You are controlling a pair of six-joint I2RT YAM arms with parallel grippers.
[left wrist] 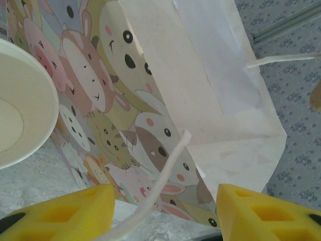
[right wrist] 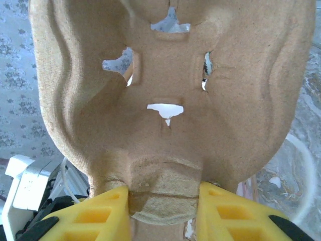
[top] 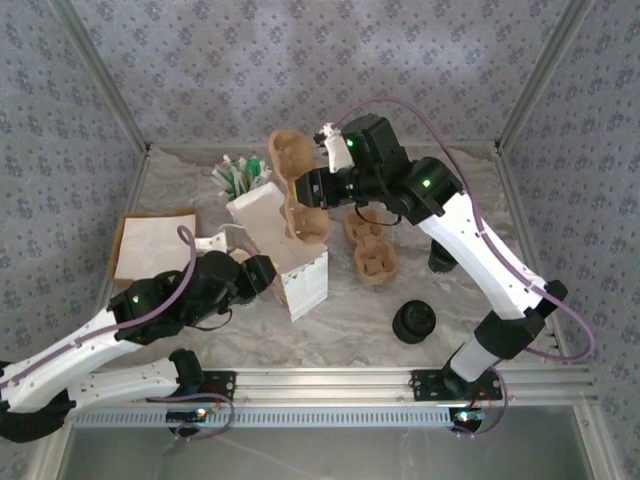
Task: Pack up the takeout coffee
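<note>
My right gripper (right wrist: 163, 206) is shut on the edge of a brown pulp cup carrier (right wrist: 165, 85). In the top view that carrier (top: 297, 185) hangs upright over the open mouth of a white paper bag (top: 285, 255) printed with cartoon animals (left wrist: 115, 125). My left gripper (left wrist: 165, 201) stands open beside the bag's left face (top: 265, 272). The bag's white cord handle (left wrist: 165, 170) runs loose between its fingers. A white paper cup with a cream inside (left wrist: 22, 113) shows its mouth at the left edge of the left wrist view. I cannot tell whether it is the takeout coffee.
A second pulp carrier (top: 370, 250) lies on the table right of the bag. Black lids (top: 413, 320) sit near the front right. A bundle of green-and-white sticks (top: 240, 175) stands behind the bag. Paper sheets (top: 155, 245) lie at the left.
</note>
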